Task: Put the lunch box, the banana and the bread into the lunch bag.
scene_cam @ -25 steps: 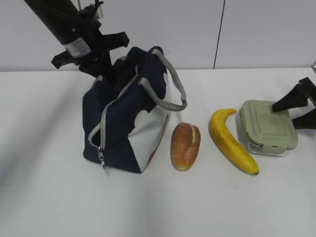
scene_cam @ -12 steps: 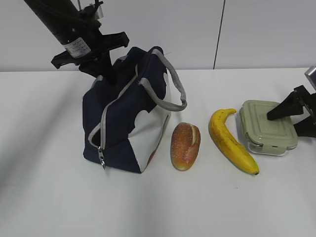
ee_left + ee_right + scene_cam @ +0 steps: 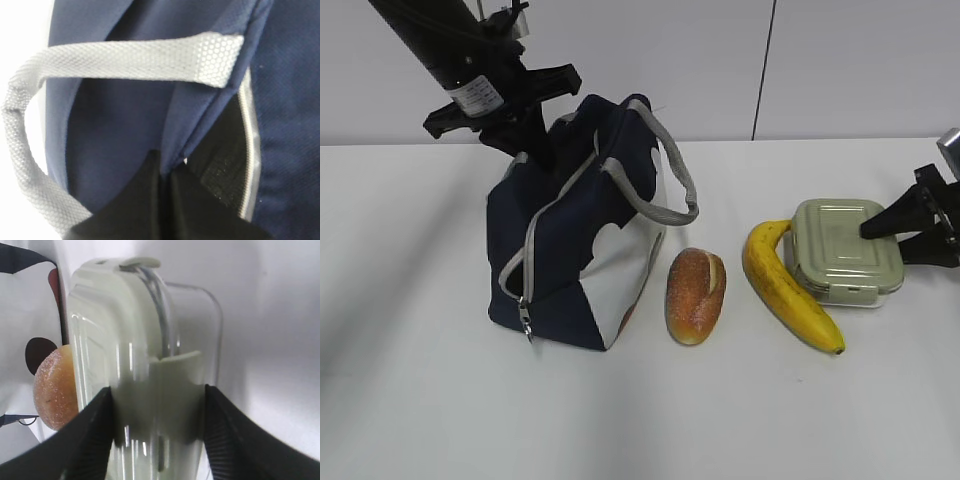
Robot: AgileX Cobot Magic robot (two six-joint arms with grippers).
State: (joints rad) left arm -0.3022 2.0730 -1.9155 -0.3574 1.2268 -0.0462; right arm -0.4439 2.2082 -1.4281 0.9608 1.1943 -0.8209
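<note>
**Right gripper clamps the box**

The right gripper (image 3: 157, 432) pinches the box (image 3: 844, 252) by its near end, fingers (image 3: 87, 440) on either side. The box touches the banana (image 3: 784, 285), beside the bread (image 3: 696, 295). The left gripper (image 3: 165, 202), pressed together, pinches the bag (image 3: 582, 230) rim.

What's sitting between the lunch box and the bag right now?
The banana lies against the lunch box on its bag side, and the bread lies between the banana and the lunch bag. Both sit in a straight slide path across the table; lifting over them looks clear.
</note>
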